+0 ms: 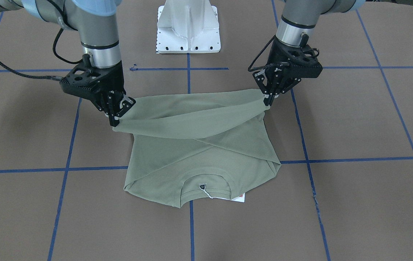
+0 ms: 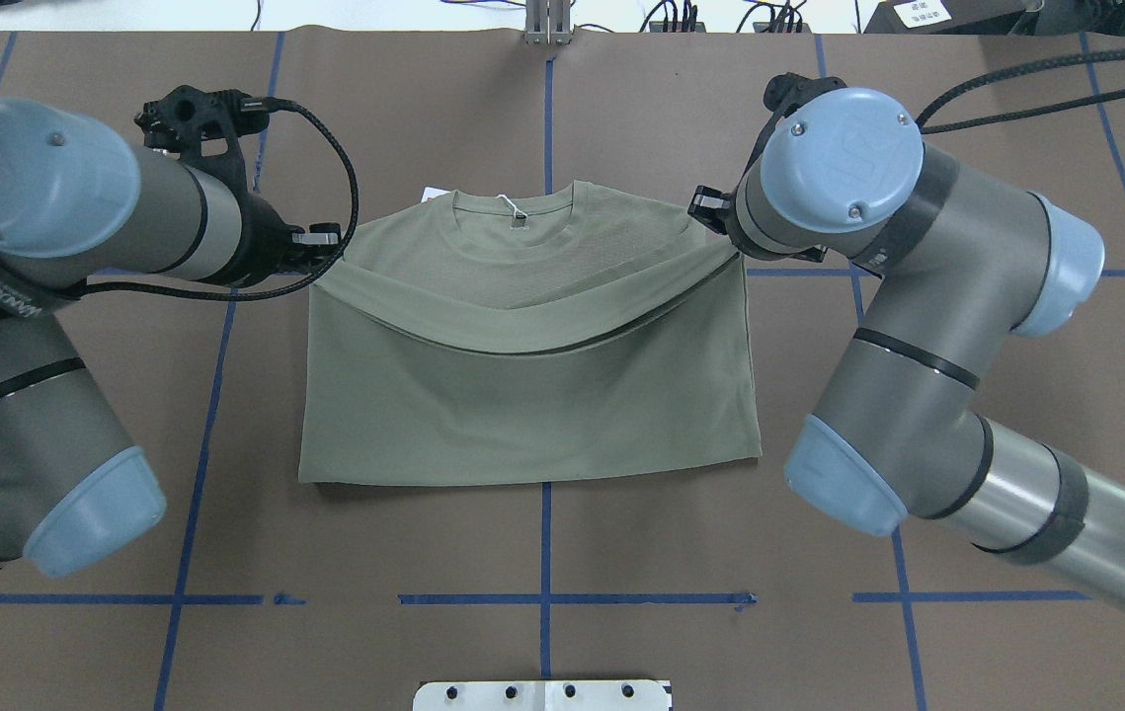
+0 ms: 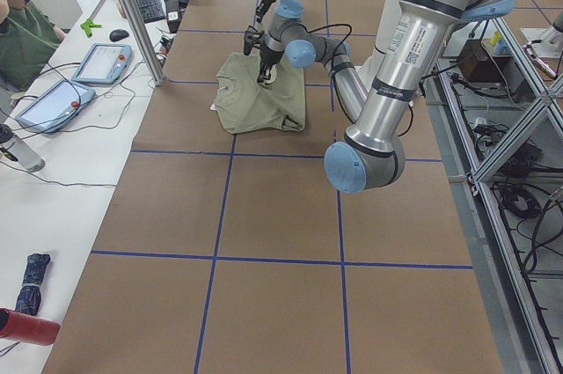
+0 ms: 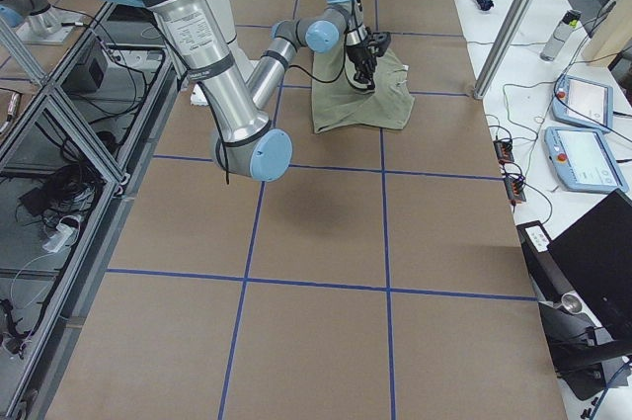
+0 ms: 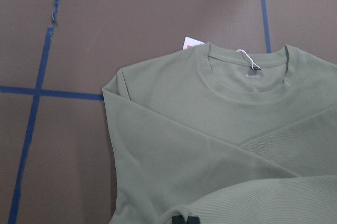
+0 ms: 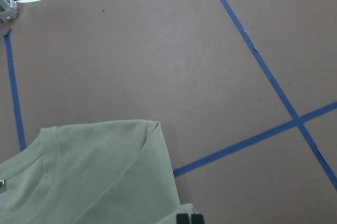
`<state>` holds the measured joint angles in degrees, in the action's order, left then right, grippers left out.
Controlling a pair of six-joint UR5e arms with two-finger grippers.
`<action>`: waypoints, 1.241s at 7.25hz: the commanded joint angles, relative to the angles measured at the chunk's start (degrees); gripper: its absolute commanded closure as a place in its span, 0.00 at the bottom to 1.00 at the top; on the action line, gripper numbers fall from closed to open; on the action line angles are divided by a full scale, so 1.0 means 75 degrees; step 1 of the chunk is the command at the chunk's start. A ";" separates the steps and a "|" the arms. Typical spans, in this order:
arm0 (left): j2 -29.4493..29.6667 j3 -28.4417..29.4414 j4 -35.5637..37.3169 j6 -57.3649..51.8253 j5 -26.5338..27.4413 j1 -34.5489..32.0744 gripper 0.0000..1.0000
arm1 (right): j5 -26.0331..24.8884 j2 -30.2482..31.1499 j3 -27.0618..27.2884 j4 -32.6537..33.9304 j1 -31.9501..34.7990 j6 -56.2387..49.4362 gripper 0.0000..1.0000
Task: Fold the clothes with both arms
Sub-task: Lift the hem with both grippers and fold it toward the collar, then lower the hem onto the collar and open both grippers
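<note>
1. The green shirt [image 1: 206, 159] lies in the middle of the brown table [image 1: 355, 119], its collar [image 1: 206, 183] on the side far from the robot.
2. The left pincer [image 1: 268, 98] is clamped on one corner of the shirt's raised edge.
3. The right pincer [image 1: 116, 115] grips the other corner.
4. Between them the edge sags in a band above the flat body of the shirt.
5. A white string [image 1: 207, 194] hangs from the collar, and a white tag [image 1: 239, 198] peeks out just beside it.
</note>
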<state>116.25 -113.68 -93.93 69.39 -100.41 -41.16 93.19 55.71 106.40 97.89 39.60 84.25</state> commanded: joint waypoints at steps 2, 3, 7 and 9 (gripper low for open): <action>0.0169 0.1662 -0.1101 -0.1013 0.0181 -0.0594 1.00 | 0.0161 -0.0793 -0.1910 -0.1022 0.0415 -0.0194 1.00; 0.0169 0.2202 -0.1662 -0.1014 0.0181 -0.0583 1.00 | 0.0161 -0.0818 -0.2474 -0.1620 0.0415 -0.0206 1.00; 0.0579 0.4186 -0.3141 -0.1037 0.0451 -0.0524 1.00 | 0.0138 -0.1275 -0.3674 -0.1848 0.0380 -0.0276 1.00; 0.0579 0.4223 -0.3179 -0.1049 0.0451 -0.0395 1.00 | 0.0079 -0.1264 -0.4199 -0.2616 0.0310 -0.0265 1.00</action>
<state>120.53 -82.55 -117.20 61.60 -97.07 -44.50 94.05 46.24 77.55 82.06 42.27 82.21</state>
